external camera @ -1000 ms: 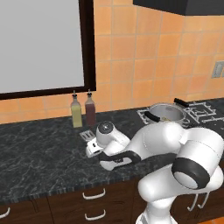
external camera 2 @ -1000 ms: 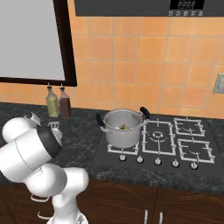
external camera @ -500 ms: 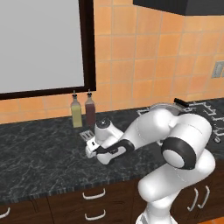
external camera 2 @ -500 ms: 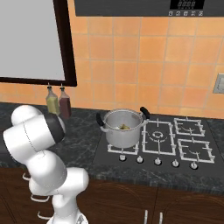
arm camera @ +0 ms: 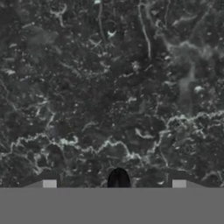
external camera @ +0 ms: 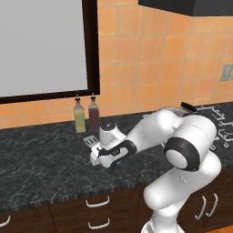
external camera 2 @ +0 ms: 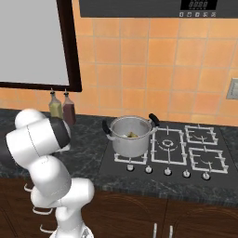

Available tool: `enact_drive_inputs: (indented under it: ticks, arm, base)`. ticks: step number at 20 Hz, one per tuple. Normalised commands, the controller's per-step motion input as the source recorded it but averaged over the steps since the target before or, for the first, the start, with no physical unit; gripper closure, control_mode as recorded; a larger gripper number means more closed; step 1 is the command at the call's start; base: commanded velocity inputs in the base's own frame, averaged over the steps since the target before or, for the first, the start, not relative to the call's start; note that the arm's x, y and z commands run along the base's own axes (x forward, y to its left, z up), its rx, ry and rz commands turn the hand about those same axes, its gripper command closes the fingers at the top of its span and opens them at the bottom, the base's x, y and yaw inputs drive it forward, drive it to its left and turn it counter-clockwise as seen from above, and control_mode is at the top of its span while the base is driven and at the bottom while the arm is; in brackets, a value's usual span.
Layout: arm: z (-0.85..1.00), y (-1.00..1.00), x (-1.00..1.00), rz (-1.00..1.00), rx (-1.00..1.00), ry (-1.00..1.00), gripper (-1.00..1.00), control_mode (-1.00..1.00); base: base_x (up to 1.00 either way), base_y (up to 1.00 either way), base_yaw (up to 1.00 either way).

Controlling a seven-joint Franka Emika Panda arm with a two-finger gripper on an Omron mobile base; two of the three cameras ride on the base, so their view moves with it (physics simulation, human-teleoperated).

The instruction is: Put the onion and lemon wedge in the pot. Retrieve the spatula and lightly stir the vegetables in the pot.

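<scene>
Black marbled counter (external camera: 41,159) runs under the whole scene, and the white arm reaches out low over it, left of the stove. On the stove's near-left burner stands the pot (external camera 2: 130,136), well apart from the hand, with a tan-yellow lump, the onion (external camera 2: 131,135), showing inside its rim; the lemon wedge is too small to make out there. So the loading step looks done, and the step in hand is fetching the spatula (external camera: 90,140). Its slotted silver head lies flat on the counter just behind the gripper (external camera: 96,158), in front of two bottles (external camera: 86,114) by the wall. The wrist camera looks straight down at bare stone, with one dark rounded tip at its bottom edge. Whether the jaws are apart or together I cannot tell. The next move likely calls for finding the thin black handle, hidden under the hand, and closing squarely across it.
</scene>
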Motion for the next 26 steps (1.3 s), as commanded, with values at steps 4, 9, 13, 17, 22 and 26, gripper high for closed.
enact_drive_inputs:
  ticks: [4, 9, 13, 17, 22, 26]
  arm:
    - [-0.14, 0.0, 0.0, 0.0, 0.0, 0.03, 1.0, -1.0]
    - [0.06, 0.0, -0.06, 0.0, 0.0, 0.0, 1.0, -1.0]
    - [0.73, 0.0, -0.43, -0.01, 0.0, -0.1, 1.0, -1.0]
    - [1.0, 0.0, -0.67, -0.11, 0.09, -0.14, 1.0, -1.0]
    - [1.0, 0.0, -0.43, -0.25, 0.3, -0.01, 1.0, -1.0]
    - [1.0, 0.03, -0.14, -0.36, 0.38, -0.01, 1.0, -1.0]
  base:
    - [0.0, 0.0, 0.0]
    - [0.0, 0.0, 0.0]
    - [0.0, 0.0, 0.0]
    - [0.0, 0.0, 0.0]
    - [0.0, 0.0, 0.0]
    - [0.0, 0.0, 0.0]
